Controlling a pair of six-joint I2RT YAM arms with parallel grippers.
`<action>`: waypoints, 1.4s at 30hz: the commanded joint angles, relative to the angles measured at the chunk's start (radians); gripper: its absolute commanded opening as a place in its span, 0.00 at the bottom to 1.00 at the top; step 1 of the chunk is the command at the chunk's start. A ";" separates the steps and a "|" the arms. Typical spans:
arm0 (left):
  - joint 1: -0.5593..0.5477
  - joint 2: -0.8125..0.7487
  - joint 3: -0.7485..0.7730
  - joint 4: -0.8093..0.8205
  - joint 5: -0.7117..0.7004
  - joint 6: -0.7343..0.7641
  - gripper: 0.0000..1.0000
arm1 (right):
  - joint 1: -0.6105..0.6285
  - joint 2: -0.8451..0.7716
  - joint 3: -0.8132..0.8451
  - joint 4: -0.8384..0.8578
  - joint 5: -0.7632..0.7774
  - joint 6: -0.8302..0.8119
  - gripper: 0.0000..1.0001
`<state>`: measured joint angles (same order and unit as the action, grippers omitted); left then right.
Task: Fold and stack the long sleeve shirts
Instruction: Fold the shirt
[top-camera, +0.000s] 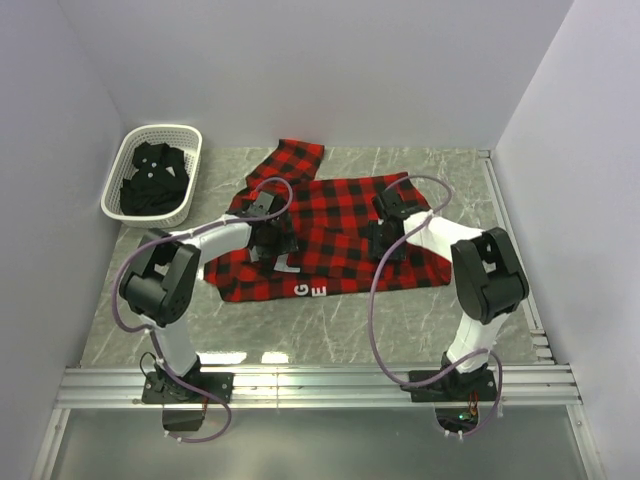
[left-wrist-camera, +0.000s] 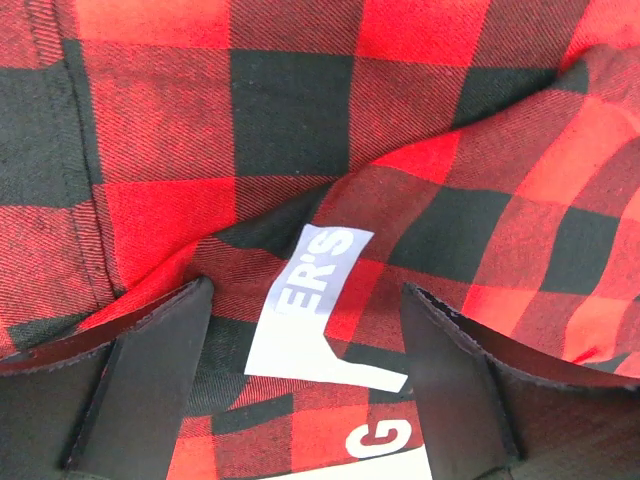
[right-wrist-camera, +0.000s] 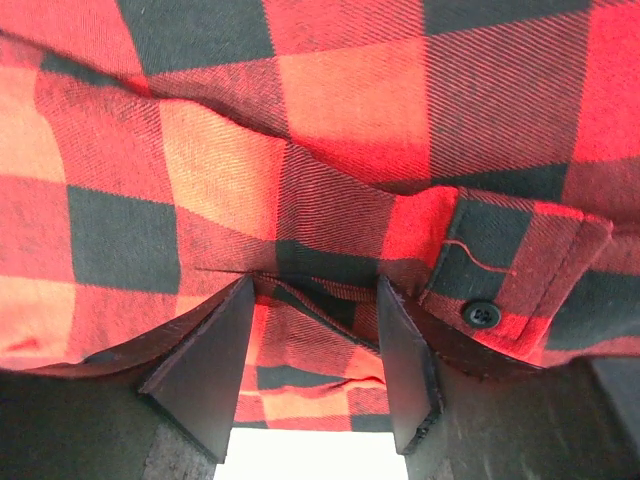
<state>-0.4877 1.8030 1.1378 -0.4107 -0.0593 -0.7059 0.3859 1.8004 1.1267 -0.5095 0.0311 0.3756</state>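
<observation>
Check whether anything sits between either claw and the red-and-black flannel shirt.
Nothing visible does. The left claw and the right claw both hang directly over the flannel shirt, with its cloth right at their fingertips. The black shirt lies apart in the basket at the far left.

The only readable marks are on the red-and-black flannel shirt. From above, two white capital letters, "G" and "E", sit side by side on the shirt's border that faces the near edge of the table, left of the middle. The left wrist view shows a pale strip label lying on the cloth. It carries the letters "ER'S", running lengthwise along the strip, and any letters before them are hidden. Just below it a bold white "G" stands on a red check.
</observation>
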 joint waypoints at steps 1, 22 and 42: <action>0.000 -0.016 -0.077 -0.129 0.065 0.046 0.83 | 0.031 -0.036 -0.112 -0.149 -0.072 -0.006 0.59; 0.058 -0.516 -0.202 -0.179 0.061 0.006 0.92 | 0.166 -0.332 -0.103 -0.328 -0.088 -0.015 0.66; 0.340 0.100 0.358 -0.140 0.047 0.224 0.78 | -0.280 -0.099 0.234 -0.017 0.052 0.126 0.57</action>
<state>-0.1566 1.8519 1.4128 -0.5228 -0.0429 -0.5449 0.1284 1.6505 1.2934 -0.6003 0.0486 0.4976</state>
